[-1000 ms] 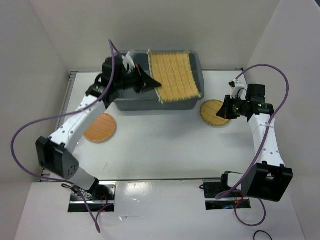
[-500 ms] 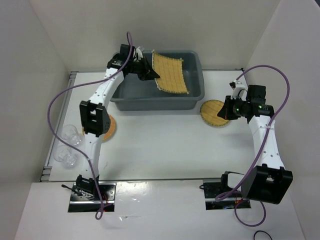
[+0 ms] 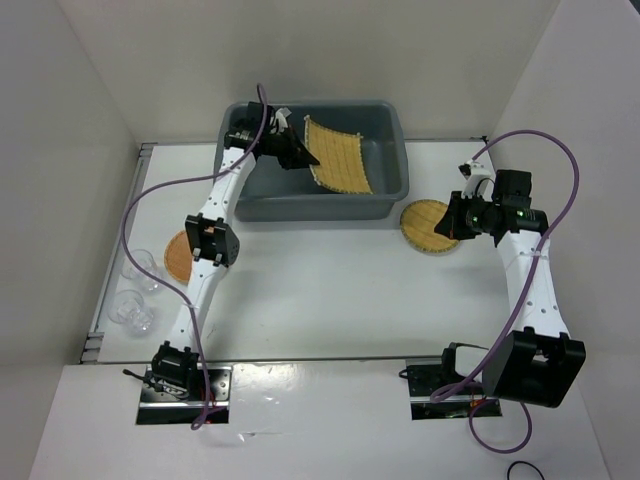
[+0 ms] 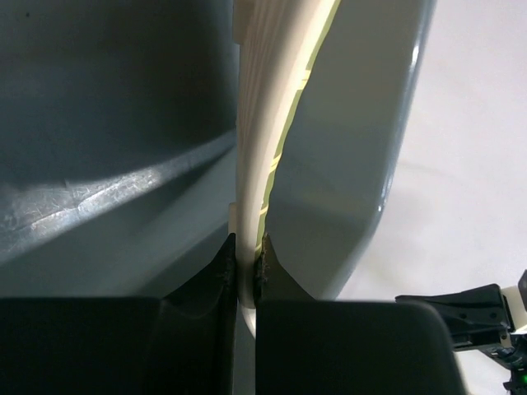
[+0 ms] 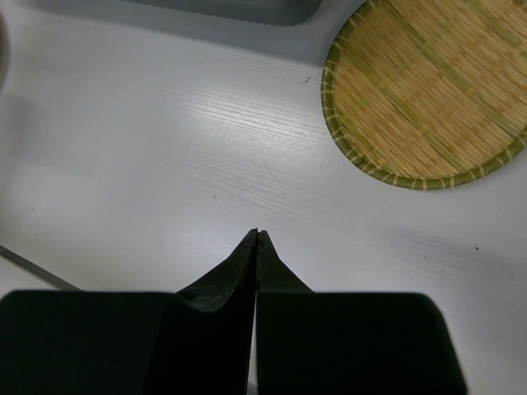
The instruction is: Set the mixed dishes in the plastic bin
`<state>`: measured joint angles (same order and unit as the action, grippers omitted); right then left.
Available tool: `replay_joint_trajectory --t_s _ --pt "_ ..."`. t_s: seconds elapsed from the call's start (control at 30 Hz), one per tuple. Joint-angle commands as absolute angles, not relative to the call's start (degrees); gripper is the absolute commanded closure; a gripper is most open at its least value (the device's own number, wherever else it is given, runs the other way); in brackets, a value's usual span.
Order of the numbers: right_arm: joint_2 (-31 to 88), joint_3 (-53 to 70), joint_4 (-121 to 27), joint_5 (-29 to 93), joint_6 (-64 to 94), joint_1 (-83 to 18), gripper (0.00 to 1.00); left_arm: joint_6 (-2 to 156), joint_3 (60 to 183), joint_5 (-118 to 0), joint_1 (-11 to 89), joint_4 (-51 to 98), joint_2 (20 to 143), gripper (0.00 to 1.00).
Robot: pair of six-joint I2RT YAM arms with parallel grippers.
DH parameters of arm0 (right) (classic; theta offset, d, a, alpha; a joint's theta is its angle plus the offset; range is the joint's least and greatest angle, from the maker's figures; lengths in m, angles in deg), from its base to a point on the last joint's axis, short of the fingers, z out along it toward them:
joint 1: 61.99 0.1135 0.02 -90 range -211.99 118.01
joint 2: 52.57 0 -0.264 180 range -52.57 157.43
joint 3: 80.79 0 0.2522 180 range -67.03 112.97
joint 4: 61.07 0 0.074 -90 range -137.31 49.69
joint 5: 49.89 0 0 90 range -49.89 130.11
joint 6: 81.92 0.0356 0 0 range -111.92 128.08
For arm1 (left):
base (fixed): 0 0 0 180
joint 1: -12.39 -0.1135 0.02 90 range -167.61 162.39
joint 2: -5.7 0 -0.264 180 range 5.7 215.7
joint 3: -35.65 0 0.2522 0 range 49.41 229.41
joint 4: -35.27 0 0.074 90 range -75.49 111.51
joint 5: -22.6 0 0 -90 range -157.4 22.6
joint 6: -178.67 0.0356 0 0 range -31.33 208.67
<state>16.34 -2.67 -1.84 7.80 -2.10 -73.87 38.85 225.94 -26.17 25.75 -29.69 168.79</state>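
Note:
My left gripper (image 3: 302,158) is shut on the edge of the square yellow mat (image 3: 338,156) and holds it tilted inside the grey plastic bin (image 3: 392,178). In the left wrist view the mat (image 4: 263,123) runs edge-on between the fingers, with the bin wall (image 4: 354,181) beside it. The round yellow mat (image 3: 425,225) lies on the table right of the bin; it also shows in the right wrist view (image 5: 428,90). My right gripper (image 5: 258,234) is shut and empty, above the table beside that mat. The round orange-brown mat (image 3: 178,255) lies left, partly behind the left arm. Clear cups (image 3: 135,290) stand at the far left.
The white table (image 3: 330,290) is walled by white panels at the back and both sides. A metal rail (image 3: 100,320) runs along the left edge by the cups. The bin's corner (image 5: 247,10) shows at the top of the right wrist view.
My left arm has reached further back and lowered the square mat deeper into the bin. The right arm has not moved.

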Motion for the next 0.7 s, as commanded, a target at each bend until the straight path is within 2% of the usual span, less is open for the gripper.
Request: replay_joint_trajectory --t_s 0.0,0.1,0.17,0.2,0.23,0.27,0.37,0.43,0.47,0.5,0.6,0.63,0.67 --pt "16.6 -2.78 -3.81 7.07 -2.73 -74.12 0.98 37.87 229.24 -21.61 26.89 -26.83 169.53 1.0" --pt "17.13 -2.78 -3.81 7.07 -2.73 -74.12 0.92 37.87 229.24 -20.82 27.42 -26.83 170.76 1.0" --pt "17.13 -3.39 -4.34 7.07 -2.21 -74.12 0.8 37.87 229.24 -20.12 27.94 -26.83 171.29 1.0" --pt "17.13 -3.4 -4.34 7.07 -2.2 -74.12 0.77 37.87 229.24 -19.59 27.94 -26.83 171.81 1.0" --pt "17.13 -3.4 -4.34 7.67 -2.2 -74.12 0.77 37.87 229.24 -19.59 27.94 -26.83 171.82 0.96" --pt "17.13 -3.4 -4.34 8.38 -2.2 -74.12 0.74 37.87 229.24 -19.59 28.47 -26.83 171.82 0.87" --pt "17.66 -3.4 -4.86 10.49 -1.15 -74.12 0.7 37.87 229.24 -19.59 28.47 -27.53 171.82 0.82" --pt "17.66 -3.4 -5.47 12.49 -0.45 -74.12 0.64 39.01 229.24 -20.2 29.0 -28.24 171.82 0.67" --pt "17.66 -3.4 -5.48 13.56 -0.45 -74.12 0.62 39.01 229.24 -20.73 29.0 -29.02 171.3 0.63" --pt "17.66 -3.4 -5.48 14.7 0.16 -74.12 0.57 39.62 229.24 -20.73 29.0 -29.03 171.29 0.58" --pt "18.19 -3.4 -6.53 19.01 1.39 -74.12 0.45 39.63 229.24 -21.25 29.0 -29.56 170.68 0.51" --pt "18.19 -3.4 -6.53 20.32 2.18 -74.12 0.4 39.63 229.24 -21.26 29.0 -29.56 170.68 0.44" --pt "18.79 -3.4 -7.23 23.56 2.71 -74.12 0.36 40.32 229.24 -21.87 29.0 -30.43 169.98 0.42"
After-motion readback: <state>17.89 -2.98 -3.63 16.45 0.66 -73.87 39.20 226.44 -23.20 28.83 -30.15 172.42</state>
